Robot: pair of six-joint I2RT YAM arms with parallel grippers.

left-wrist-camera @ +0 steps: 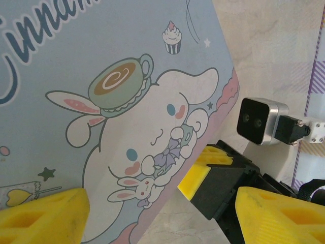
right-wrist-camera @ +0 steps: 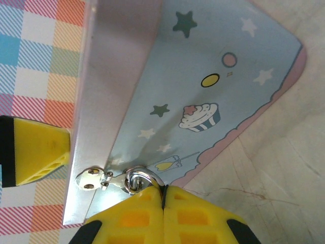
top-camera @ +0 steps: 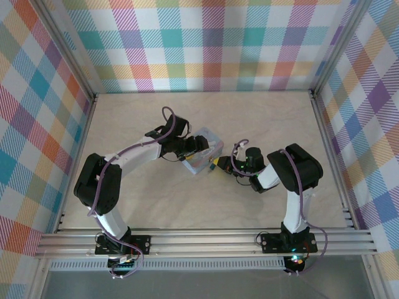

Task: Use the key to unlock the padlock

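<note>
A light-blue cartoon-printed tin (top-camera: 210, 144) lies mid-table. On its silver side a hasp (right-wrist-camera: 94, 179) carries a silver shackle ring (right-wrist-camera: 138, 177), the visible part of the padlock; the padlock's body is hidden under my right fingers. My right gripper (right-wrist-camera: 163, 191) is shut, fingertips pressed together right at that ring, with a thin dark sliver in the seam that I cannot identify. The key is hidden. My left gripper (left-wrist-camera: 160, 223) stands open over the tin's near corner (left-wrist-camera: 152, 203), one yellow finger (left-wrist-camera: 40, 216) over the lid, the other (left-wrist-camera: 279, 213) clear of the tin.
The right gripper (top-camera: 218, 165) sits close beside the left gripper (top-camera: 190, 147) at the tin's front edge. Checkered walls and aluminium rails (top-camera: 324, 124) bound the pale table (top-camera: 143, 205).
</note>
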